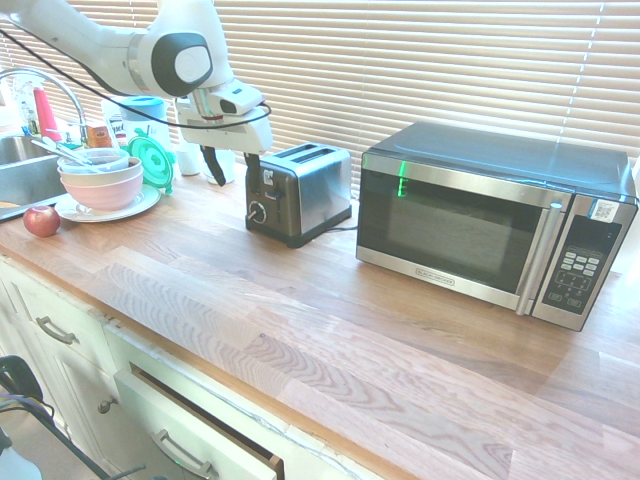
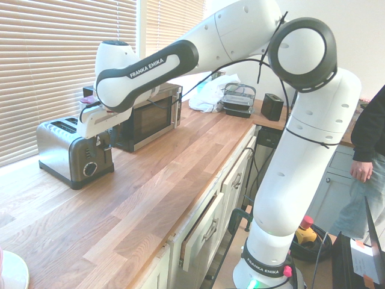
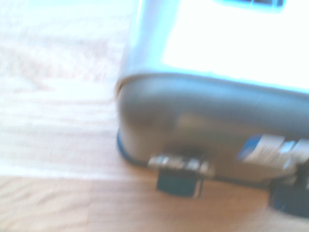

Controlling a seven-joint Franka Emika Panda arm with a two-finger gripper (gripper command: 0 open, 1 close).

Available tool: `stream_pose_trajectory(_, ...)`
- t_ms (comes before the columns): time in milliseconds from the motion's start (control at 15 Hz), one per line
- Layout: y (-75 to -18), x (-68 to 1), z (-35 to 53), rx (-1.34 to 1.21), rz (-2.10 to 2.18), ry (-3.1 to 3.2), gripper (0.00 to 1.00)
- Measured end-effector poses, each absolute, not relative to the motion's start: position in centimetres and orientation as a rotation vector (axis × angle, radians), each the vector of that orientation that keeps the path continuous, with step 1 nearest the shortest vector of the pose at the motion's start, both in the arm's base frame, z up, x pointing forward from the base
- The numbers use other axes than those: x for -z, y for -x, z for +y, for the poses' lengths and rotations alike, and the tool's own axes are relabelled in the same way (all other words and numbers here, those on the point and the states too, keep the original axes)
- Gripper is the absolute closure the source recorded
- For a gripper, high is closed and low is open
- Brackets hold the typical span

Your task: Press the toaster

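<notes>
The pincer (image 1: pixel 233 165) hangs from the white arm with its 2 dark fingers (image 1: pixel 214 166) spread wide and nothing between them, pointing steeply down at the wooden counter (image 1: pixel 330 320). The toaster (image 1: pixel 298 193) stands upright on that counter just beside and below the pincer, its black end panel turned toward the fingers. In the first exterior view 1 finger hangs clear of the toaster on the sink side, while the other sits right in front of the top of the end panel; whether it touches the panel cannot be told from here. In the second exterior view the pincer (image 2: pixel 103 142) is mostly hidden behind the wrist block, and the toaster (image 2: pixel 73 150) lies directly under it, with its round knob (image 2: pixel 90 169) showing below the hand.

The wrist view is blurred; it looks down on the toaster (image 3: pixel 203 116) from close by, showing its rounded grey end, the lever (image 3: pixel 177 170) jutting out at the lower edge, and bare wood beyond.

Past the toaster, on the far side from the pincer, stands the microwave (image 1: pixel 490 225), near the toaster but apart from it. On the pincer's other side, well apart, sit a stack of bowls (image 1: pixel 100 178) on a plate and a red apple (image 1: pixel 41 221) by the sink (image 1: pixel 20 170).
</notes>
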State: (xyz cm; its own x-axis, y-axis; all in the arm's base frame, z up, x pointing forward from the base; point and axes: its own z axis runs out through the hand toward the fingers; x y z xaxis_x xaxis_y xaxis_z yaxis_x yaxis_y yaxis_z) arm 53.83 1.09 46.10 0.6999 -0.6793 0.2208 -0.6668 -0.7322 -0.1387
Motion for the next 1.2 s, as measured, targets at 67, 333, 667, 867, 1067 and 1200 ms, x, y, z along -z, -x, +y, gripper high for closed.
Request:
stream_pose_trajectory(67, -54.1, -46.5, 0.8, 0.412, 1.133, 2.849, 0.00)
stream_pose_trajectory(333, -54.4, -47.1, -0.4, 0.425, 1.156, 2.839, 0.00)
stream_pose_trajectory(667, -54.7, -46.9, -2.4, 0.420, 1.151, 2.844, 1.00)
stream_pose_trajectory(867, -55.2, -46.6, -2.4, 0.414, 1.143, 2.850, 1.00)
stream_pose_trajectory(1067, -55.3, -46.6, -2.4, 0.415, 1.128, 2.858, 1.00)
stream_pose_trajectory(1200, -55.4, -46.6, -2.4, 0.415, 1.120, 2.862, 1.00)
